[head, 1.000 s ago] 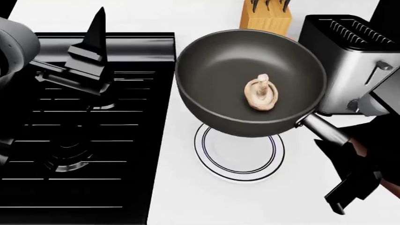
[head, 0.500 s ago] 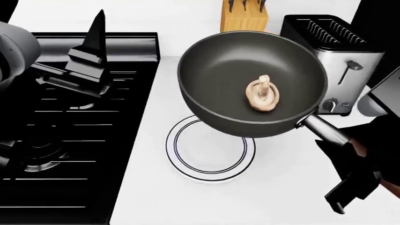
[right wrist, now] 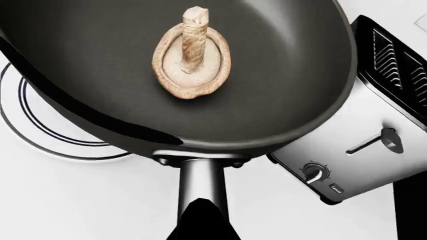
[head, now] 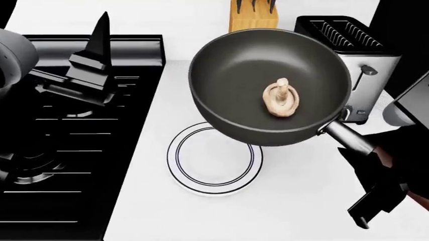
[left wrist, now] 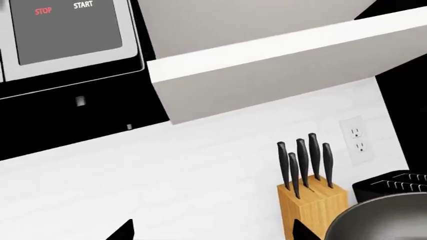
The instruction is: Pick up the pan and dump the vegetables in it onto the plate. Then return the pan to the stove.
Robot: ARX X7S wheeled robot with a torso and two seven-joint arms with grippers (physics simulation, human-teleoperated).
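- The pan (head: 268, 83) is held level in the air over the white counter (head: 295, 201), carried by the right gripper (head: 375, 173) at its wooden handle (head: 385, 155)
- Handle axis runs from the pan bowl toward the robot's right and near side; the steel neck (right wrist: 201, 177) enters the right gripper's dark fingers (right wrist: 203, 220), which are clamped on the handle
- The mushroom (head: 280, 98) lies cap-down, stem up, near the middle of the pan floor
- The plate (head: 201, 168) sits on the counter below, offset toward the robot's left and near side of the bowl; the pan rim overlaps only its far right portion
- Judgement: a tilt toward the left near rim would send the mushroom toward the plate
- The left gripper (head: 90, 60) hangs over the stove (head: 67, 150), well apart from the pan and holding nothing; whether its fingers are spread cannot be told
- A toaster (head: 352, 60) stands just beside the pan's right side: collision risk on tilting
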